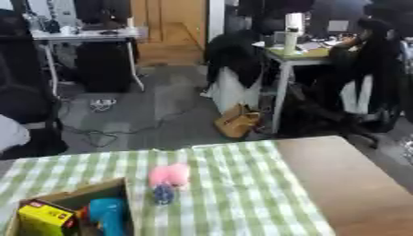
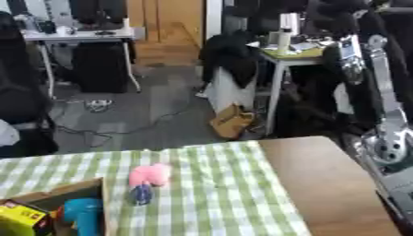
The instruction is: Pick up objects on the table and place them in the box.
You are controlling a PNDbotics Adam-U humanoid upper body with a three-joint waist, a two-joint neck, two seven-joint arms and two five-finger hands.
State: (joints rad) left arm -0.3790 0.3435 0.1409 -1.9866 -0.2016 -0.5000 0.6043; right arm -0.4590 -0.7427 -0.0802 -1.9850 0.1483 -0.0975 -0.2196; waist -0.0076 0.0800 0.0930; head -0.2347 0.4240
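Pink toy [image 1: 169, 174] with small blue piece [image 1: 164, 194] — on checked cloth [image 1: 242, 184], just right of box [image 1: 121, 184] at near left. Box holds yellow pack [image 1: 47, 217], teal item [image 1: 107, 214]. Right arm [image 2: 386, 120] raised at right edge, toy well to its left — hands unseen, grip cannot be told.

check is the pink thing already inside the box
No, the pink thing lies on the checked cloth just outside the box.
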